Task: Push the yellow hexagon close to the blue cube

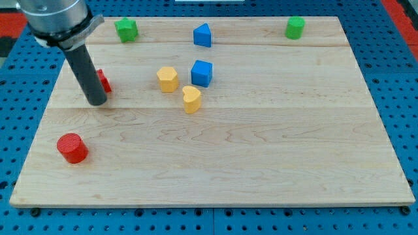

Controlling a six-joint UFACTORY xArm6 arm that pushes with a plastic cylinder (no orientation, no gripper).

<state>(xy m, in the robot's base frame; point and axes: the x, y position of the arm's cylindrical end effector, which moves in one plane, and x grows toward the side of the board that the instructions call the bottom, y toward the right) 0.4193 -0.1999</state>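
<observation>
The yellow hexagon (168,78) stands on the wooden board, a short gap to the left of the blue cube (202,72). A yellow heart (191,99) lies just below and between them. My tip (96,101) rests on the board well to the left of the hexagon, right beside a red block (103,81) that the rod partly hides.
A red cylinder (72,147) stands at the lower left. A green star-like block (127,29), a blue triangular block (202,35) and a green cylinder (295,27) line the view's top edge of the board (261,150).
</observation>
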